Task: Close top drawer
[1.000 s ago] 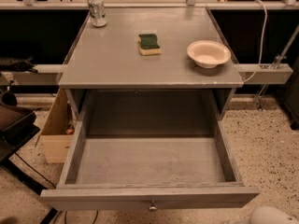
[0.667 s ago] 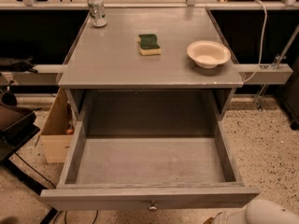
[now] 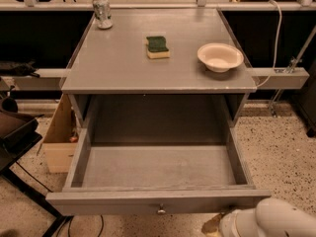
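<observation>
The top drawer (image 3: 158, 201) is a wide grey wooden box pulled far out of the grey cabinet toward me, empty inside. Its long flat front runs along the bottom of the view with a small round metal knob (image 3: 161, 211) at its middle. A white rounded part of my arm (image 3: 269, 221) shows at the bottom right corner, just below and right of the drawer front. The gripper itself is out of view.
On the grey cabinet top (image 3: 113, 68) stand a can (image 3: 102, 11) at the back left, a green and yellow sponge (image 3: 158, 47) in the middle and a cream bowl (image 3: 220, 57) at the right. A cardboard box (image 3: 58, 137) sits on the floor at the left.
The white arm has come further into view at the bottom right, moving up and left toward the drawer front. The drawer has moved in slightly.
</observation>
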